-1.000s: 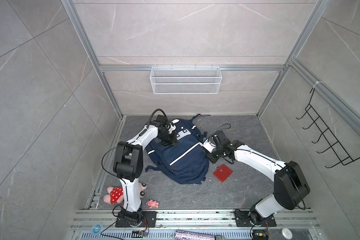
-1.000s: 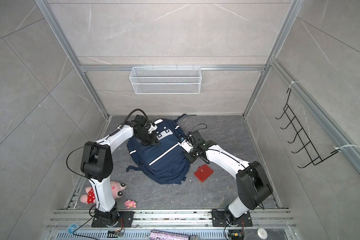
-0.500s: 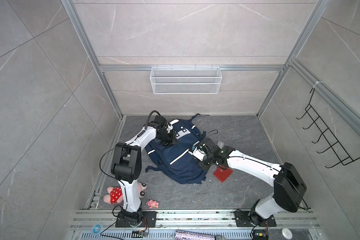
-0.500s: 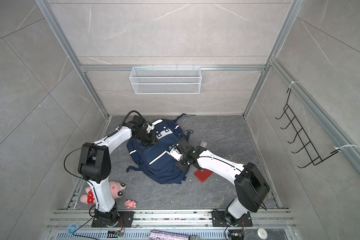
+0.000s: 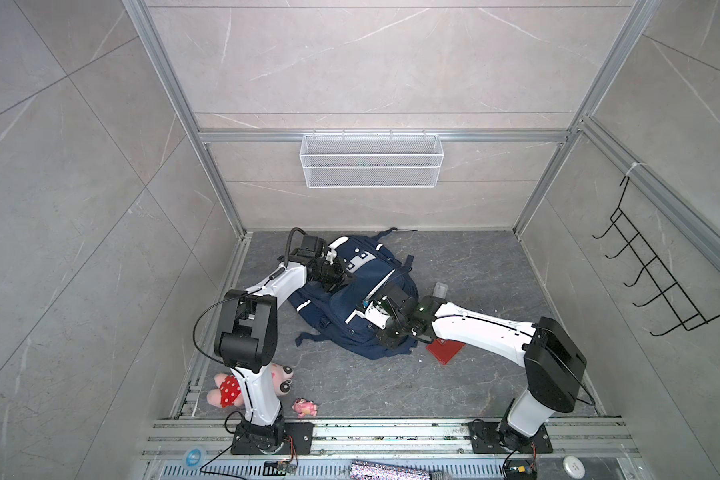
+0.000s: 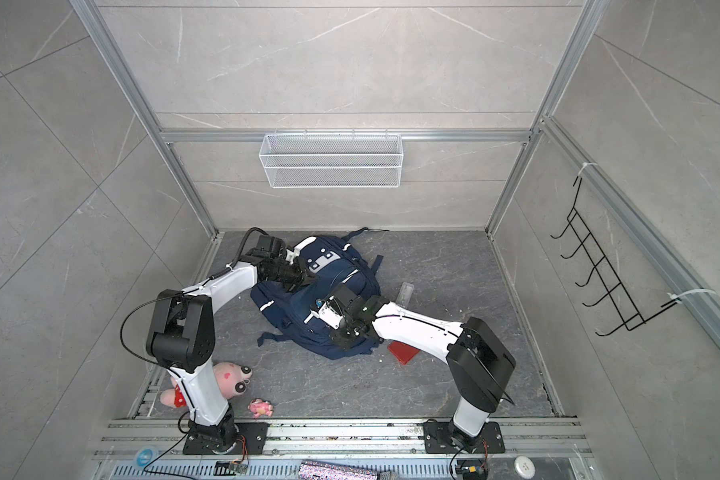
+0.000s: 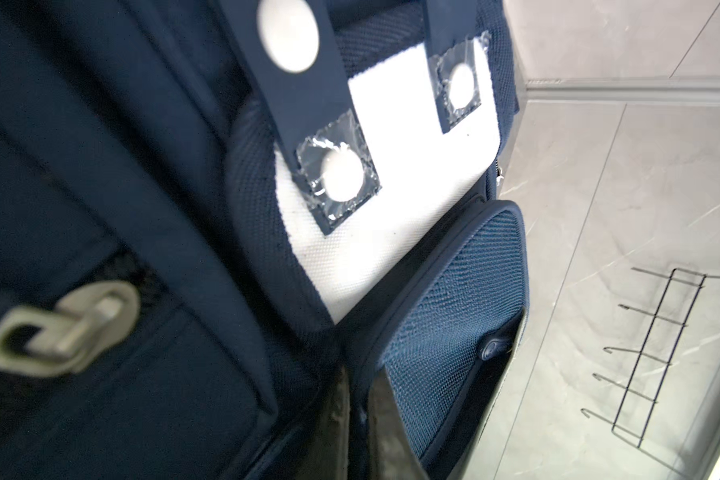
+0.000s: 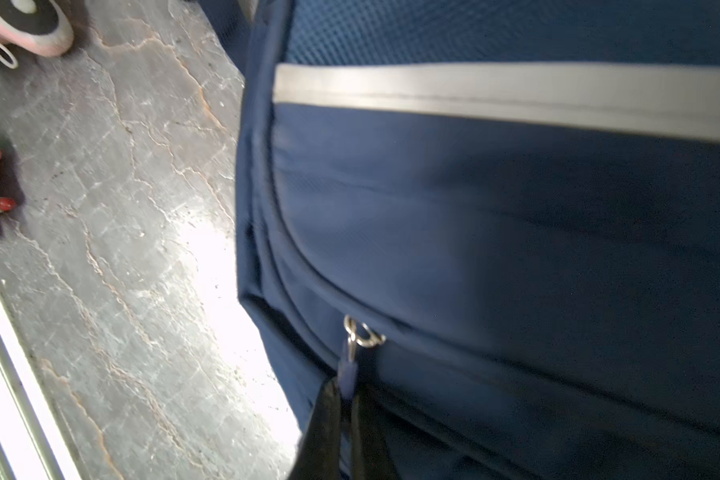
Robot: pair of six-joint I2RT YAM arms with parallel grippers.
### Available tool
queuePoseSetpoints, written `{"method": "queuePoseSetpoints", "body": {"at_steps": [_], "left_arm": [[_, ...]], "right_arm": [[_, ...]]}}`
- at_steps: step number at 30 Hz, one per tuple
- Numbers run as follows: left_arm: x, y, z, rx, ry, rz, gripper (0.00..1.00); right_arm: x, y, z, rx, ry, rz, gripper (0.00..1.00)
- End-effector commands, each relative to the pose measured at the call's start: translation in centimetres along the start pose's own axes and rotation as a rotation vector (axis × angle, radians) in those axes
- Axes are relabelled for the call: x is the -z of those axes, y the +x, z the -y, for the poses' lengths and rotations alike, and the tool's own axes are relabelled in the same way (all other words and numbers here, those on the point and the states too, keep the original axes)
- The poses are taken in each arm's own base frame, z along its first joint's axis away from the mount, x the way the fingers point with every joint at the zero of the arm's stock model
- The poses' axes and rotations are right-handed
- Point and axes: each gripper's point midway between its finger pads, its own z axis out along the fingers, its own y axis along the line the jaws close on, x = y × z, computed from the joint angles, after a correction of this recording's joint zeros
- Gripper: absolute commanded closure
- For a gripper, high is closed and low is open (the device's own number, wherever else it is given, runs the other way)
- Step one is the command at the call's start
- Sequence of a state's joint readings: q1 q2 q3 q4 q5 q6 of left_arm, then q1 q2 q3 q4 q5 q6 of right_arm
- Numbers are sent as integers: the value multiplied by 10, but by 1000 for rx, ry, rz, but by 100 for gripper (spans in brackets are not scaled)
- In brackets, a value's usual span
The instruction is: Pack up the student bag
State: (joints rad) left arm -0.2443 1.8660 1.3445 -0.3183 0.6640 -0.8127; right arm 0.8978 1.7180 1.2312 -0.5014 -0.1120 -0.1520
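- The student bag is lying on the floor below the wire basket.
- The left tool is pinching its basket-side edge.
- The right tool is pinching a zip pull, farther from the basket.

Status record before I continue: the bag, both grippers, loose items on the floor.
student bag: lying on the floor, front up
left gripper: jaws shut on a fabric edge near the bag's white patch
right gripper: jaws shut on the bag's zip pull
red flat item: on the floor at the bag's edge
pink plush: on the floor, apart from the bag
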Motion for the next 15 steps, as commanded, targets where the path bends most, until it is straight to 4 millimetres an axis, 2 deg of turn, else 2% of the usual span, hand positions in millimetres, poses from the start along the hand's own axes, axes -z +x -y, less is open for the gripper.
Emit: {"method": "queuePoseSetpoints", "body": {"at_steps": [1,15], "left_arm": [[39,-27,70,-48,205,140,100],[45,-30,73,72,292,202,100]], "right_arm": [[-1,-24,-24,15,-93,63,100],[-12,-42,-32,-97,-152,137,100]]}}
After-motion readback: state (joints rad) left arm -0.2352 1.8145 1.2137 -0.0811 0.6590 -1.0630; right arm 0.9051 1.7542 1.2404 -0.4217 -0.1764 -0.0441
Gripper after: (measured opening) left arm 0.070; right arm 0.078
